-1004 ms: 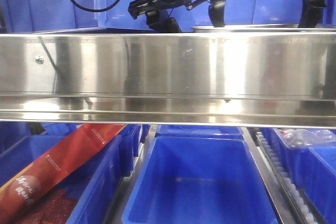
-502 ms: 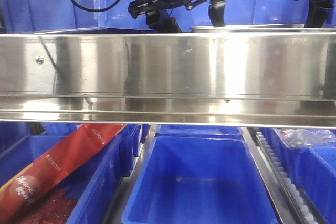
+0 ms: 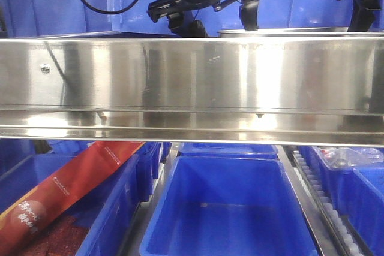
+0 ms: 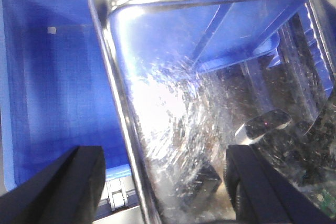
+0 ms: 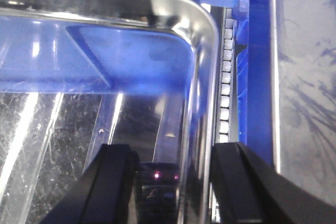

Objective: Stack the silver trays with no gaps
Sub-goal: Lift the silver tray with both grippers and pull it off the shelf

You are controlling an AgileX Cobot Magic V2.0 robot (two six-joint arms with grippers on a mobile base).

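Left gripper (image 4: 163, 156): two black fingers stand wide apart, one outside and one inside the left rim of the silver tray (image 4: 173, 98), gripping nothing. Right gripper (image 5: 176, 150): its two fingers are also parted and straddle the tray's right rim. Whether they touch it cannot be told. One tray can be counted; any nested beneath it cannot be made out. A deep blue bin (image 4: 52, 77) lies just beside its left rim, and a white roller strip (image 5: 226, 77) runs beside its right. From the front, only the tray's rim edge shows above the one steel rail (image 3: 192, 82). Several blue bins sit below, one holding a red packet (image 3: 66, 190).
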